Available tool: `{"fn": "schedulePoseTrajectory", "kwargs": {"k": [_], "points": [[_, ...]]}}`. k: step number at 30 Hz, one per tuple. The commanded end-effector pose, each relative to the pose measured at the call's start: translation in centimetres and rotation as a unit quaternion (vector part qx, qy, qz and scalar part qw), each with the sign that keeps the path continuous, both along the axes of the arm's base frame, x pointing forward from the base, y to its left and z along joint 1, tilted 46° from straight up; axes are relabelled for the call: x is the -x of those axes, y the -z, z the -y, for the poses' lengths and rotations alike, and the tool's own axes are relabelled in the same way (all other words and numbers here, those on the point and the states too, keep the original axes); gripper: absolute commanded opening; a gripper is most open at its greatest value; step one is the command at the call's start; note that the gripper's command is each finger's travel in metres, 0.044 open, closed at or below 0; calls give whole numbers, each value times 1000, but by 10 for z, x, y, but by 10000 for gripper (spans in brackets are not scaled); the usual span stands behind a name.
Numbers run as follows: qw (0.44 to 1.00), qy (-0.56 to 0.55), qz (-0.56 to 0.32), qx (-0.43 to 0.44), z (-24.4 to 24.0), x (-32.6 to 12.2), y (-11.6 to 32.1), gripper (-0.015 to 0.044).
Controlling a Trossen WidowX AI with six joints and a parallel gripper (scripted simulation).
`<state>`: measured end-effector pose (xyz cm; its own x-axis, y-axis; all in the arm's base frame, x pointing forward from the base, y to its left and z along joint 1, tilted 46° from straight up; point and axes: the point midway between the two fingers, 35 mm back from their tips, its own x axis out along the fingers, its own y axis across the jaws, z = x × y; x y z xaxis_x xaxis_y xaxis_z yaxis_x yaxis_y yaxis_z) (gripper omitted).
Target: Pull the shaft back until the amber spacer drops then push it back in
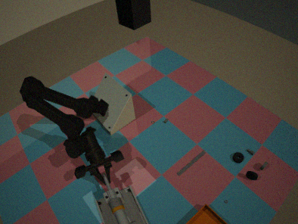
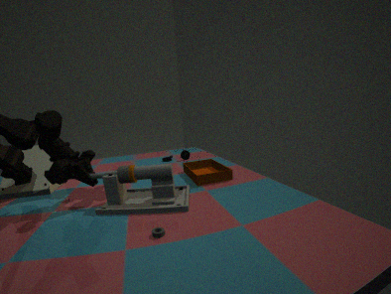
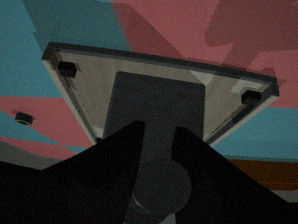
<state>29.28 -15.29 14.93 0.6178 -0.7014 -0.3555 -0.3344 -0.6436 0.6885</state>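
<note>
My gripper is shut on the thin grey shaft, outside the upright post of the pale stand. The amber spacer is up on the shaft line, between a grey spacer on the post side and the big grey cylindrical housing. No gap shows beside it. The shaft inside the spacers and housing is hidden. In the wrist view, a dark round end shows between the fingers; the spacers are hidden there.
A small dark ring lies beside the stand. An orange tray stands beyond it. A pale wedge block is near the arm. A grey bar and two black wheels lie farther right.
</note>
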Motion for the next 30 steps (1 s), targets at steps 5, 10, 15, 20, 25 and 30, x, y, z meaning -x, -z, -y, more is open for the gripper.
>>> {"fn": "schedulePoseTrajectory", "kwargs": {"k": [5, 10, 15, 20, 25, 30], "points": [[1000, 0, 0, 0, 0, 1, 0, 0], [1000, 0, 0, 0, 0, 1, 0, 0], [1000, 0, 0, 0, -1, 2, 0, 0], [1000, 0, 0, 0, -1, 2, 1, 0], [1000, 0, 0, 0, -1, 3, 1, 0], [1000, 0, 0, 0, -1, 3, 1, 0]]}}
